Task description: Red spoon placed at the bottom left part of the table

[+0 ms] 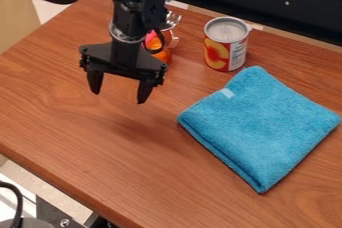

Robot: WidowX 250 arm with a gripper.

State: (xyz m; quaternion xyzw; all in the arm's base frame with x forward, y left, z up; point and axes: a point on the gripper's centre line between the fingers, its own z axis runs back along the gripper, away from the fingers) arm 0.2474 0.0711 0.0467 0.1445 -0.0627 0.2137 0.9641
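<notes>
Blue folded towel, the landmark, on the wooden bench. The hand hangs left of it, fingers spread apart, nothing between them. Fruit can upright, just beyond the towel's far corner. Farther back, to the towel's upper left, behind the arm: red-pink piece beside an orange object and a clear, shiny item. The red-pink piece may be the spoon; too much covered to confirm.

Step in hand, as judged: securing the spoon; placing looks undone. The arm would do well to raise the hand, come down over that cluster and set its fingers across the handle, closing low without nudging the orange object or the can. Then a straight lift, a path left of the towel, and a low, level release on the bench toward the near left of the towel, well inside the edge.
</notes>
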